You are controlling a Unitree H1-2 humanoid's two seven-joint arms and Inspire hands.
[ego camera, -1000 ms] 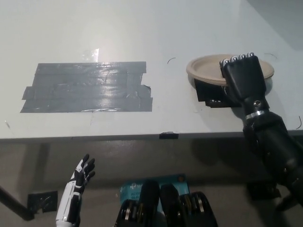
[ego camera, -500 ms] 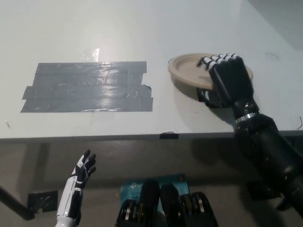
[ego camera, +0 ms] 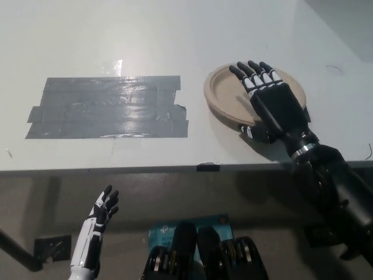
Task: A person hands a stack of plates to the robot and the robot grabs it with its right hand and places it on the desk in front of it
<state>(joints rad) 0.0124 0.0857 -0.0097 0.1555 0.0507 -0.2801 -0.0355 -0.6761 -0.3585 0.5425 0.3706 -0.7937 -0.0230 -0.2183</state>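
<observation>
Plates [ego camera: 227,93] now lie flat on the desk [ego camera: 175,35], right of the grey tape [ego camera: 108,108]. The right hand [ego camera: 277,108], curled over their rim before, has spread its fingers flat above them. The left hand [ego camera: 104,210] hangs low left, fingers apart.

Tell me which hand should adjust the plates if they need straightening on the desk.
Right, probably. The right hand is spread open over the stack of plates on the desk. The left hand hangs open below the desk edge, well off to the side.

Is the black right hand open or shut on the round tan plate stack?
Open: the black right hand spreads straight fingers over the round tan plate stack, gripping nothing. White left hand rests below the desk.
</observation>
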